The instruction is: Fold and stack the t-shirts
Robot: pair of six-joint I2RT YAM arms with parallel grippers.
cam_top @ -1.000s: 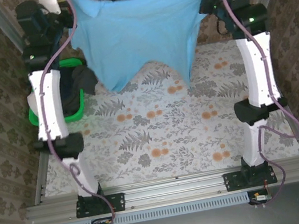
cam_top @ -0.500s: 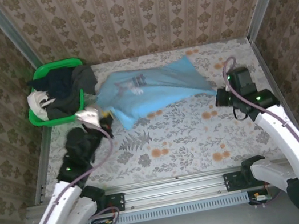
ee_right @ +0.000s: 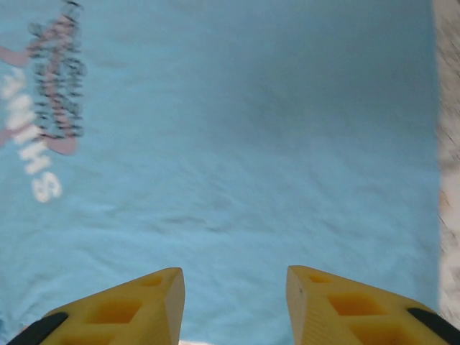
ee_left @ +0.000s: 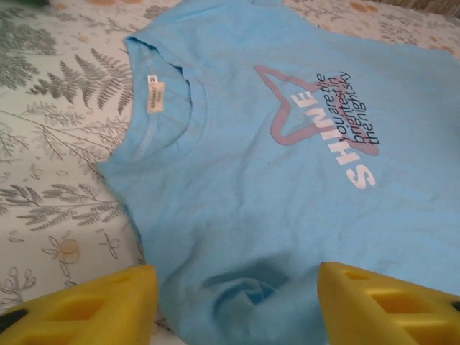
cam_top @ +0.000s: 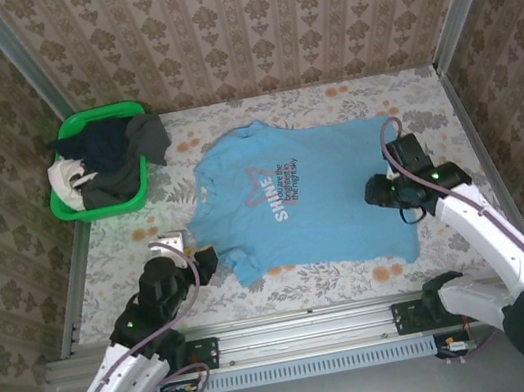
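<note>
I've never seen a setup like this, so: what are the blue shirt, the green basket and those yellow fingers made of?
Blue shirt: soft knit cloth, probably cotton; matte, lies with small wrinkles.
Green basket: looks like moulded plastic, smooth with a slight sheen.
Yellow fingers: seemingly hard plastic, matte, with moulded recesses.

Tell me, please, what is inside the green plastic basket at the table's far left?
The green plastic basket holds a crumpled heap: black and dark grey cloth on top, a white garment at its left edge. Whatever lies beneath, and the basket's floor, is covered.
</note>
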